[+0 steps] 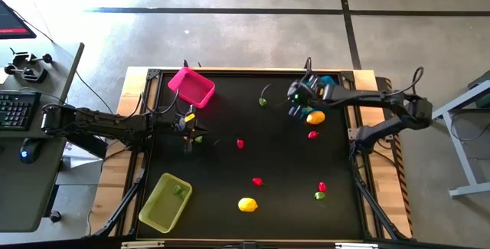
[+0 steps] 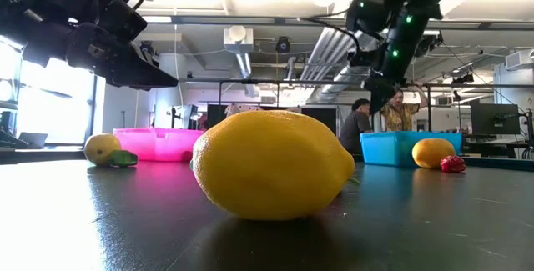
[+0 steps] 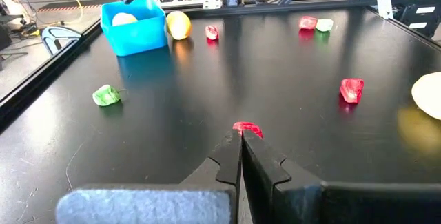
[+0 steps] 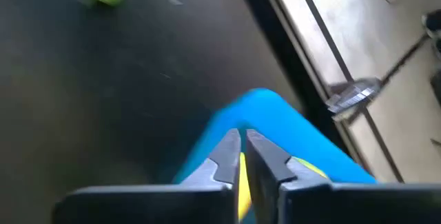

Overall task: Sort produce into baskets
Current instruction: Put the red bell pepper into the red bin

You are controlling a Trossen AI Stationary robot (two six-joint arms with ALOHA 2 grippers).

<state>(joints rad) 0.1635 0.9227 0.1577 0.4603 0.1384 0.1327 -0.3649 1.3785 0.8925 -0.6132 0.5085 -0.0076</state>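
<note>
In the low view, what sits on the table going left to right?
Small lemon → green piece → pink basket → big near lemon → blue basket → orange → red piece.

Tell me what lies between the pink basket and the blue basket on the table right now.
In the high view, one small green piece sits on the dark mat between the pink basket and the blue basket; the rest of that stretch is bare.
</note>
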